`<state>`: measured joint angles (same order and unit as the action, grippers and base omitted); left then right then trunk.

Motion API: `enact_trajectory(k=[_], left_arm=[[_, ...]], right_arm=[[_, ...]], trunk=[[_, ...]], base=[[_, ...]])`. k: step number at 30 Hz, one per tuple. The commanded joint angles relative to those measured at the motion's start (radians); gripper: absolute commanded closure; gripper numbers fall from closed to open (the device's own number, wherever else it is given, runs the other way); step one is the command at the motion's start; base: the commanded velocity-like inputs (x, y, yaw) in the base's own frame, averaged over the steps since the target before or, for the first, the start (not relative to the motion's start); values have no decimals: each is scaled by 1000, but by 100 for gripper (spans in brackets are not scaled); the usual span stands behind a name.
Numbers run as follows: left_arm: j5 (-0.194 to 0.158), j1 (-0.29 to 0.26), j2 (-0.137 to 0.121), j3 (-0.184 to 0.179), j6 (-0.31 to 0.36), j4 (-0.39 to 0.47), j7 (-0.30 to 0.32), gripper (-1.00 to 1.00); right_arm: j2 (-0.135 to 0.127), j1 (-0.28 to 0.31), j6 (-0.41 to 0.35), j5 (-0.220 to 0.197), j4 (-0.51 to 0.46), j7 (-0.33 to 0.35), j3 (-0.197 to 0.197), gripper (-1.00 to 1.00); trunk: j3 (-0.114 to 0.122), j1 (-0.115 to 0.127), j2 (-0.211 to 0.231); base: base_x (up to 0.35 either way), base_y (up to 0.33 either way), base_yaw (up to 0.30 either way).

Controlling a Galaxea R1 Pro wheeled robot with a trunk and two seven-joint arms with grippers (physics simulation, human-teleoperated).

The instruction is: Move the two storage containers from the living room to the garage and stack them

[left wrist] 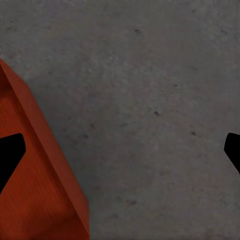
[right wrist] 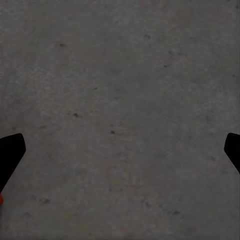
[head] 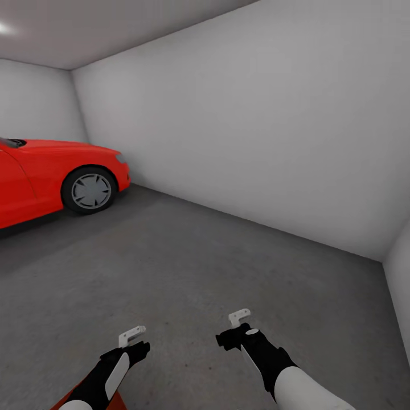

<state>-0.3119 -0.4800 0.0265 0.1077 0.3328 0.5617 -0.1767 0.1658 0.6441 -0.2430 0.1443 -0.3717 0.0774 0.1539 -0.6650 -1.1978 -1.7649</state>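
we see one storage container on the grey concrete floor of the garage, just beneath our left arm; in the head view only its orange-red corner shows at the lower edge. its ribbed bottom is visible and nothing lies in it. we cannot tell whether it is one bin or two stacked. the left gripper hangs above the floor beside the container's wall, jaws spread wide and empty. the right gripper hangs over bare concrete, jaws likewise spread and empty. a red car stands well apart at the left, near the white wall.
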Motion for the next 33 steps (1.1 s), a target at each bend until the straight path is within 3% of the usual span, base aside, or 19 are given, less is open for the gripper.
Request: enact_trajectory(k=[1, 17, 33], left_arm=[[-10, 0, 1, 2, 4, 2, -5, -100], [-10, 0, 1, 3, 6, 1, -6, -100], [-11, 0, 0, 6, 6, 1, -6, -100]], right_arm=[[0, 0, -6, 11, -2, 4, 0, -100], [0, 0, -7, 11, -2, 4, 0, -100], [0, 0, -7, 10, -1, 4, 0, -100]], trunk=[[-1, 0, 0], [-1, 0, 0], [15, 0, 0]], base=[[-22, 0, 0], [-271, 0, 0], [-17, 0, -189]])
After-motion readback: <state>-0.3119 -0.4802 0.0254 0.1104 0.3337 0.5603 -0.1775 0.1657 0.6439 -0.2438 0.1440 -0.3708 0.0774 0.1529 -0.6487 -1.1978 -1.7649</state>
